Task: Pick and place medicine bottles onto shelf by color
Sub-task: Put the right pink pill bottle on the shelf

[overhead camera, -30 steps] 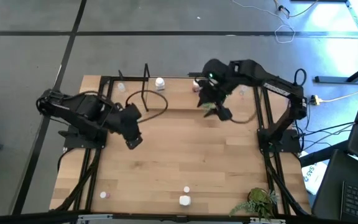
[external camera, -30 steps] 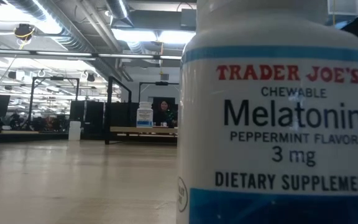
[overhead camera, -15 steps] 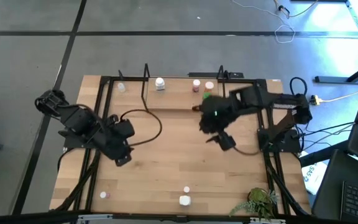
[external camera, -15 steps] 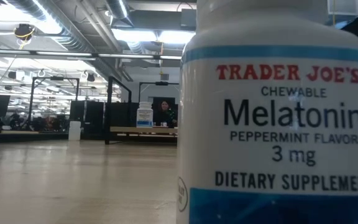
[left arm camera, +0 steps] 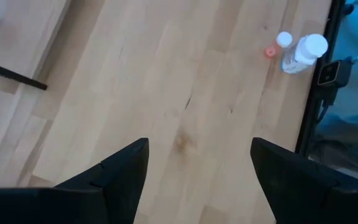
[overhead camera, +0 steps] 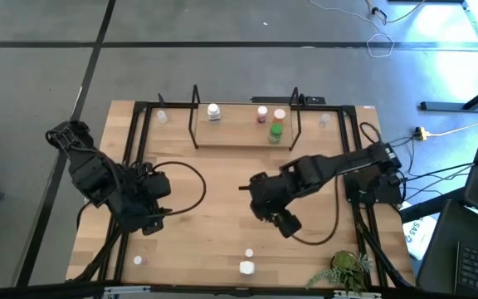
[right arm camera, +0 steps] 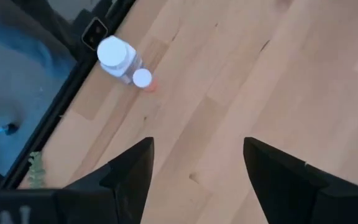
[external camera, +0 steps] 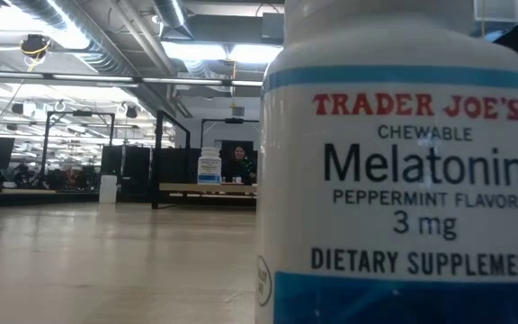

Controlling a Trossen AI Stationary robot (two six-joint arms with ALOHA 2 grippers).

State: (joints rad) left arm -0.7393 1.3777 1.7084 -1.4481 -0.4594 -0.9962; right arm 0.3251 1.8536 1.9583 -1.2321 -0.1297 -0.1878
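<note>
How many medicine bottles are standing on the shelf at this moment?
4 clearly on the shelf: a white bottle toward the left, then a pink-topped bottle, an orange bottle and a green bottle grouped toward the right. Others may be hidden from above.

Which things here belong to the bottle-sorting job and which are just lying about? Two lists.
Job:
shelf
green bottle on the shelf
white bottle on the shelf
large white bottle at the near table edge
small white-capped bottle beside it
left gripper and right gripper, both open

Lying about:
plant
</note>
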